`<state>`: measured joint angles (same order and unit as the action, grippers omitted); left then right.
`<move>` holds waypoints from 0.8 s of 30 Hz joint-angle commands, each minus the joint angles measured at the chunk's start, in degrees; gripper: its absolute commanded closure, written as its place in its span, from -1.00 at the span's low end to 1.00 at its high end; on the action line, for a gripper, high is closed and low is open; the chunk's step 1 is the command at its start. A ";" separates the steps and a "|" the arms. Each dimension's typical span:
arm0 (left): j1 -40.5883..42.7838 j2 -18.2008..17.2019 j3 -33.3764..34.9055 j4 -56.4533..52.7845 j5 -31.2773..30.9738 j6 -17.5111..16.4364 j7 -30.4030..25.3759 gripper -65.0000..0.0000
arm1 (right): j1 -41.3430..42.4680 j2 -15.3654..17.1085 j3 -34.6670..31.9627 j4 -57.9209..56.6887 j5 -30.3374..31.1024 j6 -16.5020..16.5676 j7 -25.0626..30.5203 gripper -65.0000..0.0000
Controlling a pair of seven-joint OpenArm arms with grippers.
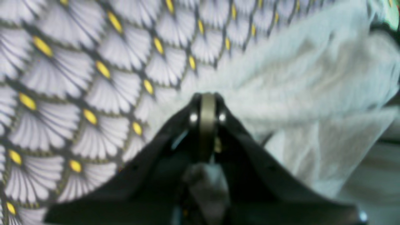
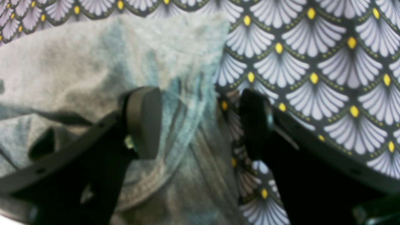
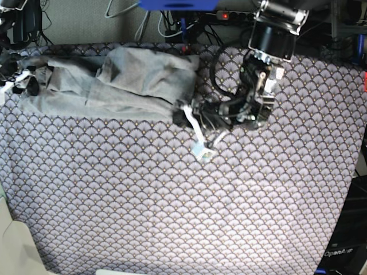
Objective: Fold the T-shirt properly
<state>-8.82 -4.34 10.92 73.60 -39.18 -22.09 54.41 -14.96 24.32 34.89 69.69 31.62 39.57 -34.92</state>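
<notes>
Left claw (image 1: 207,103) clenched empty beside the T-shirt (image 3: 123,83) at the worktop's (image 3: 172,200) eleven o'clock; right claw (image 2: 200,122) released, straddling its edge

Table is fully covered by a scallop-pattern cloth (image 3: 172,200), purple-white fans with small yellow dots, lying flat across nearly the whole base view. On it: the grey T-shirt (image 3: 114,83), bunched and partly folded along the far edge toward that view's left, one corner reaching to about the middle. Left gripper (image 3: 184,116) sits at that corner, raised above the cloth; right gripper (image 2: 200,122) is at the shirt's other end, one finger over the shirt, the other over bare cloth.
</notes>
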 commanded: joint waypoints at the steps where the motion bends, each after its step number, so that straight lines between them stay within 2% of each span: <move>1: -0.98 -0.10 -0.15 1.08 -2.71 -0.20 -0.65 1.00 | -0.29 -0.01 -1.36 -0.11 -0.54 0.43 -3.19 -0.03; 5: -1.60 -0.19 -3.40 1.08 -7.37 -0.20 -0.39 1.00 | -0.12 -0.01 -2.24 -0.02 -0.54 0.43 -3.37 0.43; 9: -1.16 -0.36 -8.15 1.08 -8.78 -0.20 0.05 1.00 | -0.20 0.08 -2.41 0.07 -0.63 0.43 -3.28 0.92; 15: 0.86 -4.41 -9.12 1.08 -12.38 -0.20 0.05 1.00 | -2.40 0.17 -1.62 8.42 -0.54 0.43 -3.81 0.96; 20: 3.15 -7.57 -9.20 1.08 -14.67 -0.20 -0.48 1.00 | -6.53 -2.56 0.14 21.87 -0.71 0.43 -4.07 0.96; 24: 4.64 -9.24 -9.29 1.17 -15.90 -0.29 -0.57 1.00 | -6.97 -3.88 0.58 30.13 -0.71 0.43 -9.26 0.96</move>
<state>-3.36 -13.19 1.89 73.60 -53.74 -21.69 54.41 -21.89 19.70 34.79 99.04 30.15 39.72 -45.06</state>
